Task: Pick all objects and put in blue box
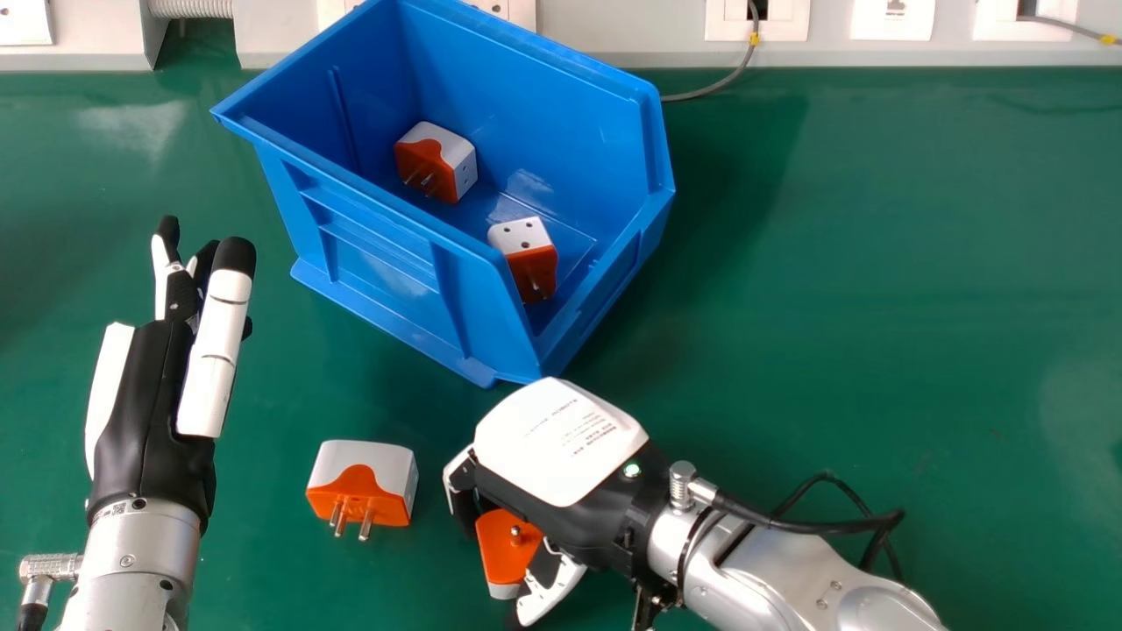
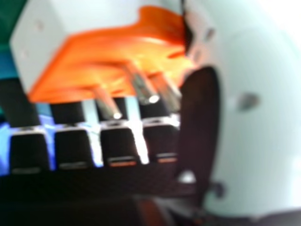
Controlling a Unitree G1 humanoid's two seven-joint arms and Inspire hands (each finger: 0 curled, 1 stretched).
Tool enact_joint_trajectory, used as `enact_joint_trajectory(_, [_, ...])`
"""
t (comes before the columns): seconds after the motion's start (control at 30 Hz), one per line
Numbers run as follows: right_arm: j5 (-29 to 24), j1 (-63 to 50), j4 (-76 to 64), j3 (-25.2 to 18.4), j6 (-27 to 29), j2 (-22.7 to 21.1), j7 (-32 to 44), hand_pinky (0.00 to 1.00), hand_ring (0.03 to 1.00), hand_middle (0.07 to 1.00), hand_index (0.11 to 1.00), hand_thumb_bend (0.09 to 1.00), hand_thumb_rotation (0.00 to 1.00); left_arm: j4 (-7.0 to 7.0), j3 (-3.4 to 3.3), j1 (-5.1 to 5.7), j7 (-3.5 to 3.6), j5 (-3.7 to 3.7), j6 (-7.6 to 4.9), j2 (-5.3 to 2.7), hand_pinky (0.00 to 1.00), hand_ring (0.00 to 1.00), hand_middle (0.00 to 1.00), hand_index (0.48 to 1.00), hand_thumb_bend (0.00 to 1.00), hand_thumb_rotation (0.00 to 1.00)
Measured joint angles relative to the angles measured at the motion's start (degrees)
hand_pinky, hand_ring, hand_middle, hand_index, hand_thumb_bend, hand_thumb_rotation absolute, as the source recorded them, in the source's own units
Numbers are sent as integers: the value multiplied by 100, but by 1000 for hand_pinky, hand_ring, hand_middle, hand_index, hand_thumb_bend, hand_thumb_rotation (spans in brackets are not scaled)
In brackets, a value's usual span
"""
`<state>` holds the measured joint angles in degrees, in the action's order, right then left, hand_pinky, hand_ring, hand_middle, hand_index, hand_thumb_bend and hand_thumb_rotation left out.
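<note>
The right hand (image 1: 561,443), on the near side of the blue box (image 1: 377,280), had its fingers and thumb curled round an orange-and-white plug adapter (image 1: 507,552). A second adapter (image 1: 386,504) lay loose before the box, a third adapter (image 1: 431,165) and a fourth adapter (image 1: 532,263) inside it. Left of the box, the left hand (image 1: 145,421) had its fingers relaxed

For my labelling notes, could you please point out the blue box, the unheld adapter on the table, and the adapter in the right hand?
Blue box (image 1: 377,272): head view, outer side wall.
Unheld adapter (image 1: 355,486): head view, orange pronged face.
Held adapter (image 1: 500,561): head view, orange part.
</note>
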<state>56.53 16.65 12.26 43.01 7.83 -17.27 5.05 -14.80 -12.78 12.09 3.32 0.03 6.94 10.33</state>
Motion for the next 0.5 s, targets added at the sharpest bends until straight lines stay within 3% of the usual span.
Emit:
enact_joint_trajectory(0.27, [-121,-197,-136,-149,-236,74,60,378,425,527,470,516,1,0,-29,1,15,-7,0,1,902,980,980,1000,643,1000])
enact_joint_trajectory(0.5, [-1008,-447,-142,-752,-871,468,428,344,405,508,498,513,0,-1,-68,3,23,-7,0,2,902,980,980,1000,641,1000])
